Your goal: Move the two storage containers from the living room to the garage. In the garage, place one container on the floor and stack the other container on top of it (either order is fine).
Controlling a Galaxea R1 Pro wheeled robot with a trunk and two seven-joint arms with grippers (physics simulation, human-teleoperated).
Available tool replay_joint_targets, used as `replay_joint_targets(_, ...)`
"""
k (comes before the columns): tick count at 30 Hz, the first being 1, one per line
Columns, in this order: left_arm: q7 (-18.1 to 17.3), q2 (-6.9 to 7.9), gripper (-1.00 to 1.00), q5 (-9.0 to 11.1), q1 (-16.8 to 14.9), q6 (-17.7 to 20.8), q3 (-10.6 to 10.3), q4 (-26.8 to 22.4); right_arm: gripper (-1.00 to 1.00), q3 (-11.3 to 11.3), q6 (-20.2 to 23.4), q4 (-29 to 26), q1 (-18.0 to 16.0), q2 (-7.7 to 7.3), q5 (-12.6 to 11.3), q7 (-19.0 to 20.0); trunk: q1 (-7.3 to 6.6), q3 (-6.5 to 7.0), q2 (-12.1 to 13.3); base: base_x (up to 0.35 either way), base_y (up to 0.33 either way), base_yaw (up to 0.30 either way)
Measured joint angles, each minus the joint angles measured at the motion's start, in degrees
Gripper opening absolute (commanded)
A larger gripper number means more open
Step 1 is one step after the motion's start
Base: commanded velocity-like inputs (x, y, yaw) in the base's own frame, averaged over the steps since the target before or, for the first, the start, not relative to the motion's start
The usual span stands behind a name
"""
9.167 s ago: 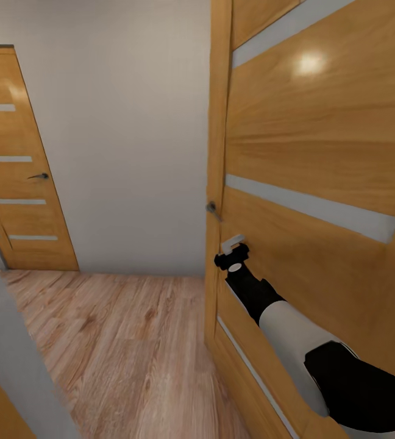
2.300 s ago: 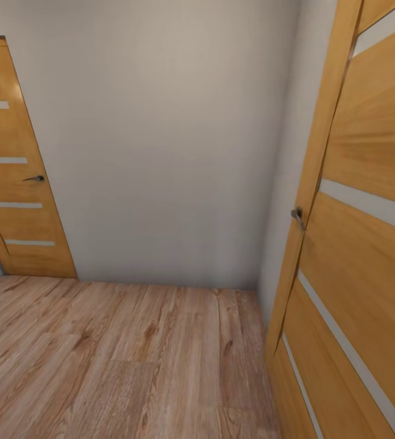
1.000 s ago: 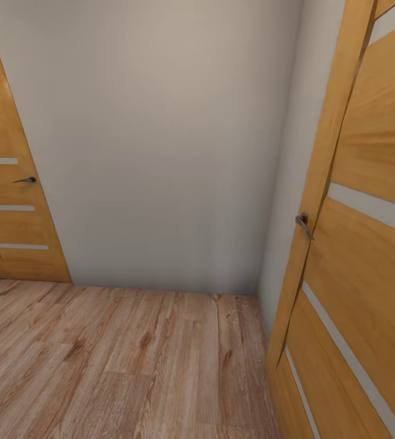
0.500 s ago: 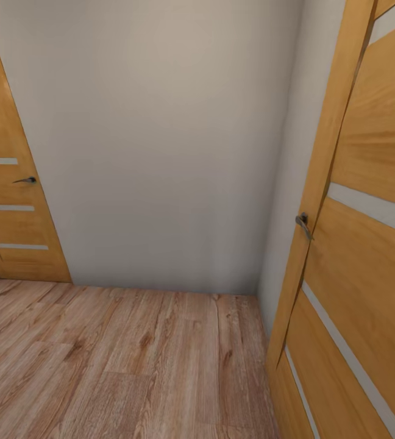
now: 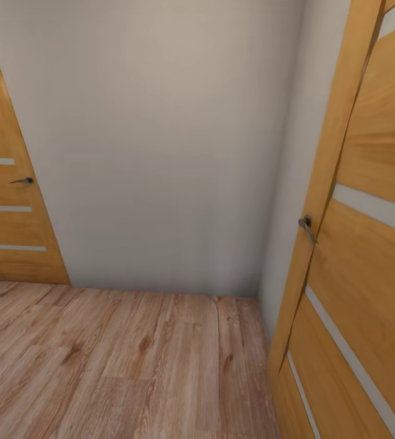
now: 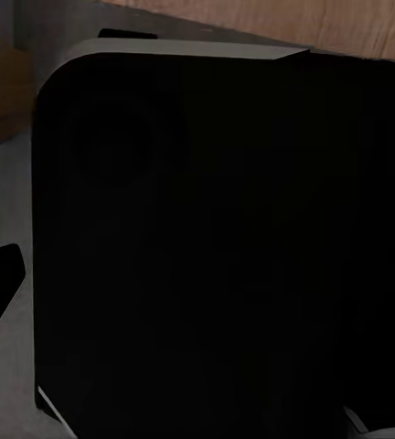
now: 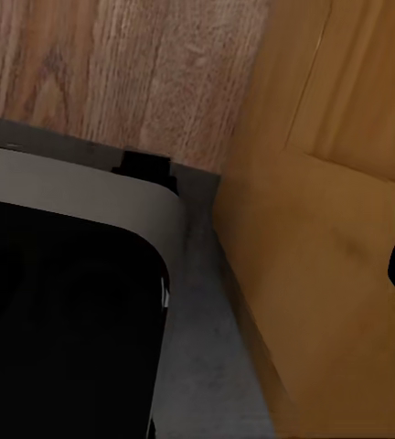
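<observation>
The robot stands in a hallway with a light wood plank floor [image 5: 130,360], facing a plain pale wall [image 5: 161,152]. An orange door [image 5: 5,183] with a dark lever handle [image 5: 22,180] sits at the far left, and a second orange door [image 5: 368,256] hangs open along the right side, its handle [image 5: 307,227] close to the corner.

Over the last second the head view has crept slightly: the left door has slid a little further toward the left edge and the right door's handle sits a touch lower and further right. That reads as the camera turning or rolling on, not the doors moving. Some nine seconds ago the right arm was stretched out against the right door; it has since been drawn back out of the head view.

The storage containers are not in sight here, so they are probably elsewhere, and nothing suggests either one is being carried. The robot appears to be in transit between rooms, with the door work done.

The wrist views are largely blocked by a dark rounded body panel [image 6: 216,247], with floor and door beyond, so whether either gripper's fingers are apart or together cannot be told.
</observation>
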Motion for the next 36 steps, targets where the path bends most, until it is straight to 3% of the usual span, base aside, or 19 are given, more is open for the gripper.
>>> replay_joint_targets(36,0.0,0.01,1.0,0.02,-0.01,0.0,-0.03,0.0,1.0,-0.01,0.27,0.01,0.0,0.16,-0.08,-0.12,0.0,0.0,0.0,0.32,0.0,0.003)
